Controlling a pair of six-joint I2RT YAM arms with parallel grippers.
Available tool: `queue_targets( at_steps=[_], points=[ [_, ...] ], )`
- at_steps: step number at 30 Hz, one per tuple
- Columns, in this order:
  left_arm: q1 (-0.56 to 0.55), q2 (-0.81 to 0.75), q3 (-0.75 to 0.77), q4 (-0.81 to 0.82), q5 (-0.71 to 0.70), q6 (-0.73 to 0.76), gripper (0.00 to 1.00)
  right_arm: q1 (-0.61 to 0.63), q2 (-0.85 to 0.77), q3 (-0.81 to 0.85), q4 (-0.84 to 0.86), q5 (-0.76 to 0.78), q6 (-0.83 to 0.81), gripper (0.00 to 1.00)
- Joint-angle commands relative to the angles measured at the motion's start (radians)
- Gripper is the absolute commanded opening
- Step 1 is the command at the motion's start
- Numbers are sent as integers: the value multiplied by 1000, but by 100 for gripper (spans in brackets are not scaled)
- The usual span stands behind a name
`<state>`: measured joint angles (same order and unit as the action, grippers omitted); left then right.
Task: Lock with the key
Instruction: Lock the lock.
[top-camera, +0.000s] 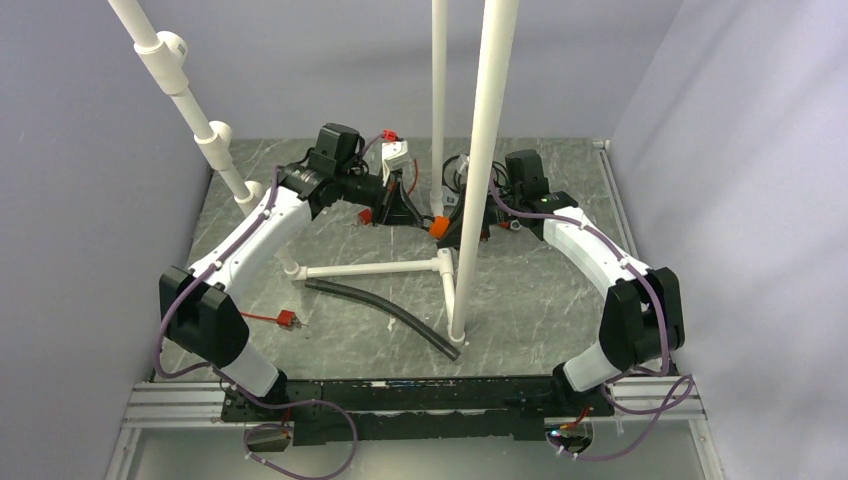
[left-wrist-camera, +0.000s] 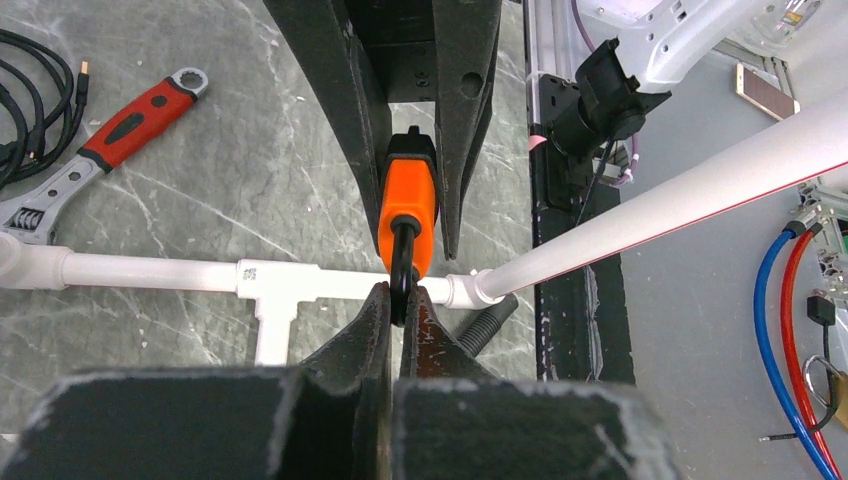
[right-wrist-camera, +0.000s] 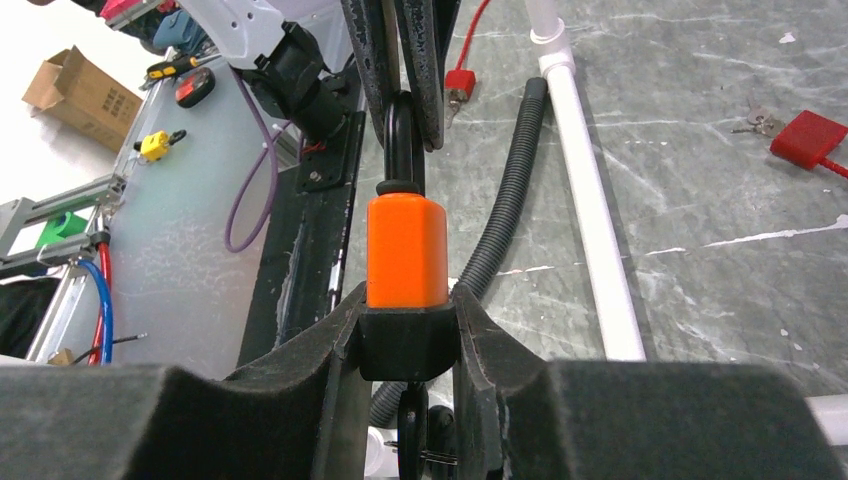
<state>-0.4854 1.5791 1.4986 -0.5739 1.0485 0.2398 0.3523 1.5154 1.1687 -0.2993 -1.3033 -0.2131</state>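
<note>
An orange padlock (top-camera: 438, 226) hangs in the air between both arms, beside the upright white pipe. My left gripper (left-wrist-camera: 402, 296) is shut on its black shackle (left-wrist-camera: 399, 262), with the orange body (left-wrist-camera: 408, 205) beyond the fingertips. My right gripper (right-wrist-camera: 408, 302) is shut on the padlock's black base (right-wrist-camera: 406, 345); the orange body (right-wrist-camera: 406, 250) and the shackle (right-wrist-camera: 397, 140) stick out past it. Under that base a black key head (right-wrist-camera: 410, 425) with a thin ring shows between my right fingers. The key's blade is hidden.
A white pipe frame (top-camera: 375, 268) lies on the grey marble table, with tall white uprights (top-camera: 484, 170). A black ribbed hose (top-camera: 385, 313) lies in front. Red tags (top-camera: 285, 319) (right-wrist-camera: 810, 135), an adjustable wrench (left-wrist-camera: 95, 150) and black cables (left-wrist-camera: 30, 100) lie around.
</note>
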Motion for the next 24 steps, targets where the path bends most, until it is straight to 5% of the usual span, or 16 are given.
queue_targets(
  at_steps=[1,11,22,24],
  points=[
    [-122,26,-38,81,87,-73,0,55,-11,103,190,-49,3,0],
    [-145,47,-50,134,97,-114,0,68,2,114,215,-55,13,0],
    [-45,-14,-18,11,86,-17,0,15,-11,94,-3,-51,-161,0],
    [-35,-21,-5,-23,73,18,7,11,-14,90,-29,-46,-188,0]
  ],
)
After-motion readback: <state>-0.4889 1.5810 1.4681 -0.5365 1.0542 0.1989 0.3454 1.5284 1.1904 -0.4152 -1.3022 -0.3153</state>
